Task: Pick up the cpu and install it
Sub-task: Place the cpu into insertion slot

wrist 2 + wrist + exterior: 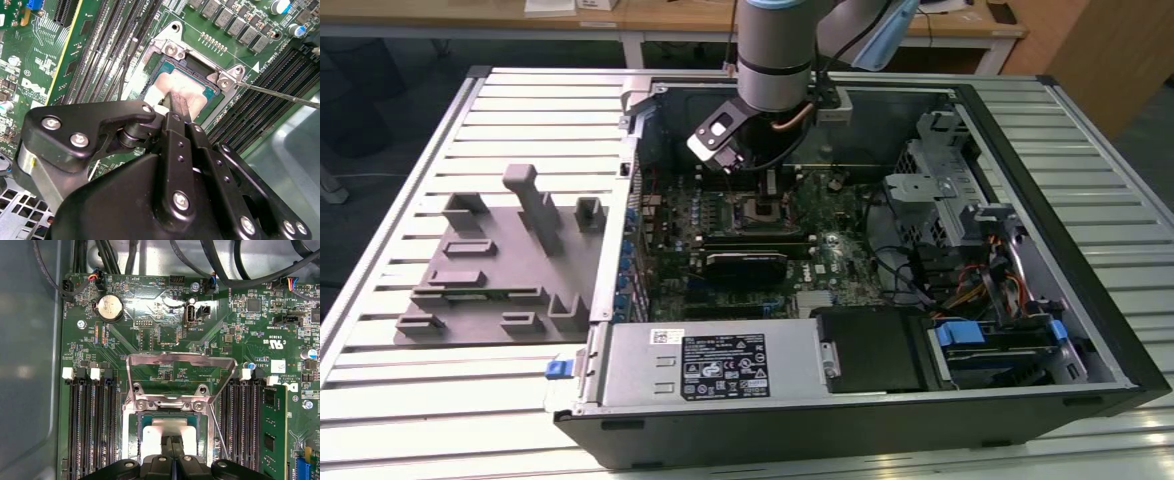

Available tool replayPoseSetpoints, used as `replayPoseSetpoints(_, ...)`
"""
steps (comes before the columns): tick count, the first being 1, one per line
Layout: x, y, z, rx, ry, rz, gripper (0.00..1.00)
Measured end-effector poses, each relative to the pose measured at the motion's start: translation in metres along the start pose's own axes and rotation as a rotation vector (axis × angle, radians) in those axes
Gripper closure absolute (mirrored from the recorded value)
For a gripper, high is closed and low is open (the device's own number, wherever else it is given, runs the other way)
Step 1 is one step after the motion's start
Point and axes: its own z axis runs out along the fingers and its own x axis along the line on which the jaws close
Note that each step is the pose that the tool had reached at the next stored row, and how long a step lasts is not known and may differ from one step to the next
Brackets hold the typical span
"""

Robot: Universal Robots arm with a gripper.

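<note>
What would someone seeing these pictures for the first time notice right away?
Probably the open computer case lying on the slatted table, with the robot arm reaching down into it in the exterior view. In the first wrist view, the claw has its tips closed together right over the silver cpu. The cpu sits within the socket frame, and the metal bracket is swung up open.

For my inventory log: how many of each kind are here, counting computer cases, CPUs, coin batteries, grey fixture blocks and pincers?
Computer case: 1
cpu: 1
Coin battery: 1
Grey fixture block: 1
Pincer: 1
Total: 5
</note>
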Motion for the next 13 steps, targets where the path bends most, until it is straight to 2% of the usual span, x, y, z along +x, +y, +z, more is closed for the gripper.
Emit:
replayPoseSetpoints(5,0.0003,0.0003,-0.0015,-0.0014,0.0019,0.000,0.89)
replayPoseSetpoints(9,-0.0003,0.0002,-0.0097,-0.0002,0.0002,0.000,0.89)
replayPoseSetpoints(12,-0.0007,0.0004,-0.0193,-0.0001,0.0000,0.000,0.89)
replayPoseSetpoints(13,-0.0010,0.0007,-0.0304,-0.0004,0.0001,0.000,0.89)
